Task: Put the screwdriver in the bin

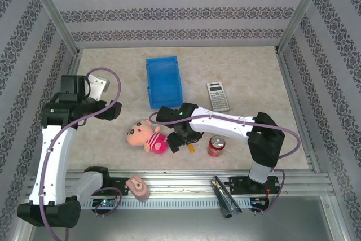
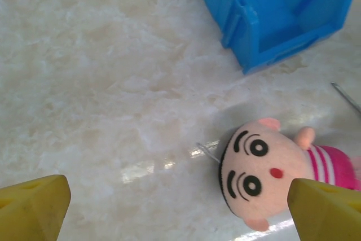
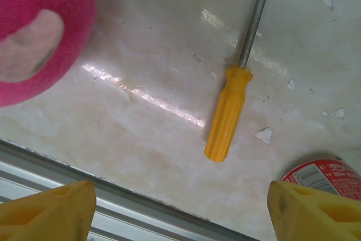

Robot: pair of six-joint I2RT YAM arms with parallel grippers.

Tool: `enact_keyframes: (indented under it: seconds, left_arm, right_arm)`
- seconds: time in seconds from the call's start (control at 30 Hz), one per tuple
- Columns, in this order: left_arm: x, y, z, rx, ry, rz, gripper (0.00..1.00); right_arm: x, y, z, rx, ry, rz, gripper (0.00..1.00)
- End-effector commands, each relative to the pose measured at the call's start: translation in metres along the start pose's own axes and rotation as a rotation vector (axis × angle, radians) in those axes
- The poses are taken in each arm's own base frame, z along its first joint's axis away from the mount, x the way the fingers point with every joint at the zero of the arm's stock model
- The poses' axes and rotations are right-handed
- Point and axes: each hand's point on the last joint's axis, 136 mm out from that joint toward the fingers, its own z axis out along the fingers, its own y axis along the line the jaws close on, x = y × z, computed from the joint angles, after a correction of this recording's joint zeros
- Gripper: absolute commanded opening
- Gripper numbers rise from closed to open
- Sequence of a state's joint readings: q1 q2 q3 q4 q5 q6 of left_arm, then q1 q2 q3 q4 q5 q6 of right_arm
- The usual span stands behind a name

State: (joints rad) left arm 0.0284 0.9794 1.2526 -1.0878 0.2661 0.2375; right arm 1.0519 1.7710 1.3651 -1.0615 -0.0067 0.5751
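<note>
The right gripper (image 3: 180, 214) hangs open over the bench (image 1: 254, 71), its yellow fingertips (image 3: 48, 213) spread wide with nothing between them. The screwdriver (image 3: 230, 108) lies flat and untouched just beyond them. Its orange-yellow handle is toward the near edge and its slim shaft points far. From overhead, only the handle end shows beside the right gripper (image 1: 181, 139).

Bare bench lies on both sides of the handle. The pink body of the plush doll (image 3: 39, 32) sits to its left and the red soda can (image 3: 318, 176) to its right, neither touching it. The metal rail (image 3: 56, 167) of the near edge runs close behind the handle.

The bin (image 1: 163, 81) stands far and slightly left of the right gripper, well apart from the screwdriver, with open bench between them. The calculator (image 1: 218, 95) lies to the right of the bin, apart from it.

The left gripper (image 1: 113, 110) is also open and empty, its tips wide. It is held left of the doll, with clear bench under it. Patterned walls (image 1: 22, 83) close the bench on the left, right and far sides.
</note>
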Motion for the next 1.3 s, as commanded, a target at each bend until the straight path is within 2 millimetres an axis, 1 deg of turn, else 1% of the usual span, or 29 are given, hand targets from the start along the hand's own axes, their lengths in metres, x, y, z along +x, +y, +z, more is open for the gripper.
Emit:
enact_keyframes:
  seconds: [0.0, 0.1, 0.2, 0.37, 0.47, 0.57, 0.63, 0.67, 0.87, 1.13, 1.2, 1.27]
  left_arm:
    - [0.007, -0.022, -0.017, 0.102, 0.006, 0.030, 0.99]
    - [0.011, -0.033, -0.022, 0.159, 0.005, 0.047, 0.99]
    - [0.016, -0.040, -0.025, 0.191, 0.004, 0.051, 0.99]
    - [0.022, -0.040, -0.025, 0.180, 0.000, 0.044, 0.99]
    - [0.024, -0.040, -0.023, 0.179, 0.001, 0.039, 0.99]
    - [0.025, -0.038, -0.021, 0.171, 0.006, 0.034, 0.99]
    - [0.025, -0.038, -0.020, 0.171, 0.009, 0.032, 0.99]
    - [0.025, -0.038, -0.020, 0.171, 0.009, 0.031, 0.99]
    - [0.028, -0.037, -0.019, 0.160, 0.006, 0.022, 0.99]
    - [0.028, -0.036, -0.023, 0.146, -0.005, 0.026, 0.99]
    - [0.027, -0.037, -0.025, 0.153, -0.011, 0.032, 0.99]
    - [0.026, -0.037, -0.025, 0.153, -0.014, 0.031, 0.99]
  right_arm:
    - [-0.005, 0.003, 0.009, -0.028, 0.026, 0.028, 0.80]
    - [-0.011, 0.000, 0.015, -0.014, 0.048, 0.032, 0.79]
    - [-0.011, -0.001, 0.022, -0.019, 0.078, 0.041, 0.77]
    - [-0.005, -0.008, 0.036, 0.007, 0.120, 0.044, 0.76]
    - [-0.001, -0.015, 0.046, 0.033, 0.140, 0.055, 0.76]
    - [0.000, -0.024, 0.050, 0.050, 0.136, 0.073, 0.74]
    - [0.002, -0.027, 0.053, 0.035, 0.149, 0.085, 0.72]
    - [0.003, -0.027, 0.055, 0.027, 0.160, 0.085, 0.70]
    - [0.003, -0.027, 0.063, 0.023, 0.192, 0.072, 0.69]
    - [0.002, -0.026, 0.074, 0.017, 0.203, 0.071, 0.65]
    - [0.005, -0.025, 0.077, 0.007, 0.210, 0.074, 0.59]
    - [0.006, -0.023, 0.079, -0.007, 0.215, 0.082, 0.58]
